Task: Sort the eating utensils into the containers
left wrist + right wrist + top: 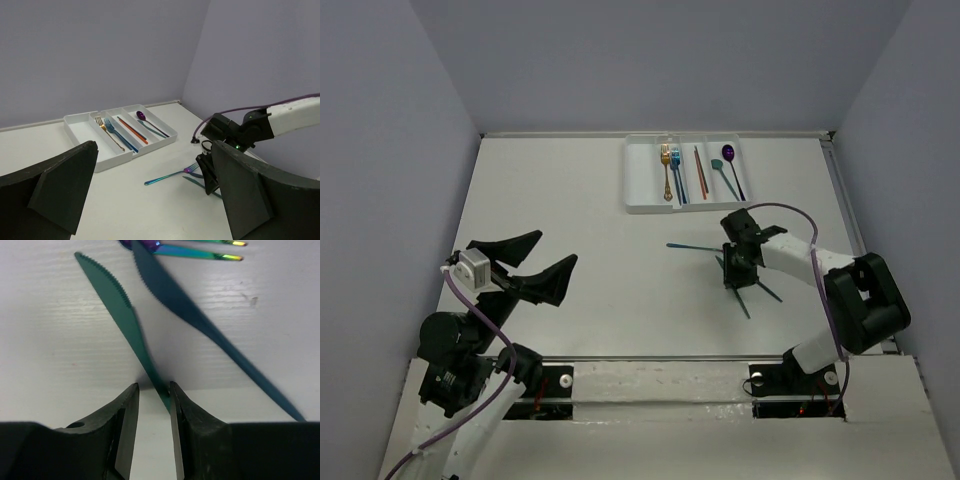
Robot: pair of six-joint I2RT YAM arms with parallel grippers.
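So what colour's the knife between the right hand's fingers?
Teal-green knife, best seen from right wrist.

even soft overhead light, bright white table (570,200), soft shadow beside teal knife (120,305), near edges slightly blurred

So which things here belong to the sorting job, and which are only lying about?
Job: white tray; gold fork, blue fork, red-orange stick, teal spoon, purple spoon inside it; teal knife, blue knife, rainbow fork loose on the table.
Just there: purple cable.

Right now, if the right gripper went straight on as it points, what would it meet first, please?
Probably the green knife, its handle lying between the fingertips of the right gripper, then the table behind it.
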